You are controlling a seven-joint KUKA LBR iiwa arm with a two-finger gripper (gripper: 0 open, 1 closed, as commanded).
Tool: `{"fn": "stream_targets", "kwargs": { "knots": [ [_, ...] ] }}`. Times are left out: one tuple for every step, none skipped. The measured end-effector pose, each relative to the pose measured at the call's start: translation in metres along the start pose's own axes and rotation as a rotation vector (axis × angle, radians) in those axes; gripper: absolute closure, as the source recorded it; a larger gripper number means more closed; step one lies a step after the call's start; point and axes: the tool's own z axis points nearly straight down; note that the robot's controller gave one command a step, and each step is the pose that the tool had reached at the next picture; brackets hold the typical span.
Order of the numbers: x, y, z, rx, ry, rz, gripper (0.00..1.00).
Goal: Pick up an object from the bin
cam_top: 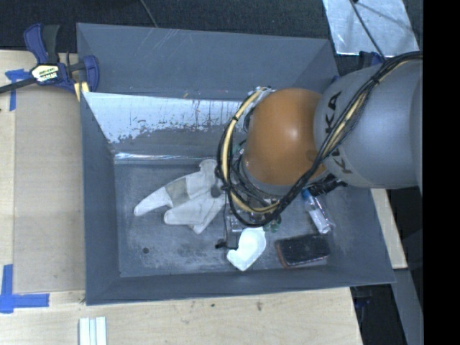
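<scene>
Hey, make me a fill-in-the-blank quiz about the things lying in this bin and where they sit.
1. The crumpled cloth left of the arm is ____ in colour.
2. The flat dark rectangle lies to the ____ of the small white lump.
3. The bin is ____ in colour.
Missing words: white; right; grey.

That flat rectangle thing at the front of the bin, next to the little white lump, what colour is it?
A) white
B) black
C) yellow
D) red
B: the flat rectangle is black and a bit shiny. It lies just right of the white lump, close to the front wall of the bin.
</scene>
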Motion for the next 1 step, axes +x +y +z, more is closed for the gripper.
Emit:
{"fn": "stream_targets", "kwargs": {
  "knots": [
    [-0.0015,-0.0003,-0.0045,-0.001,-0.008,0.002,0.0]
  ]
}}
